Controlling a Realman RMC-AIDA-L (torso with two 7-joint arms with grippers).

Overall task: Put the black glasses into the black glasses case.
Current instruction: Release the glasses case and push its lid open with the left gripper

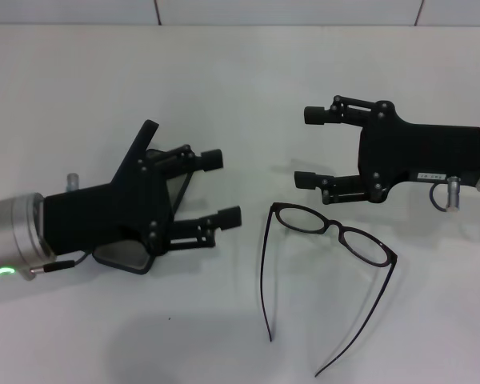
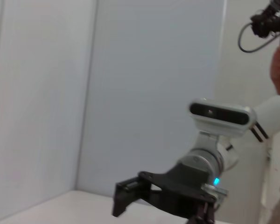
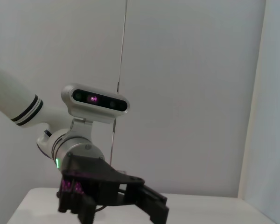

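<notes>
Two grippers I see from above, left gripper (image 1: pixel 224 188) high with fingers wide over the open black glasses case (image 1: pixel 128 254), right gripper (image 1: pixel 310 148) wide apart too, black glasses (image 1: pixel 333 227) flat on the table (image 1: pixel 224 80) just below it, wrist views show only the other arm.

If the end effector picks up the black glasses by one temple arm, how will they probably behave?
The black glasses lie on the table with temples unfolded. The frame looks very thin, so they are probably light, and the long temple may flex or swing at its hinge. The lenses seem fragile; a gentle grip looks wiser.
</notes>
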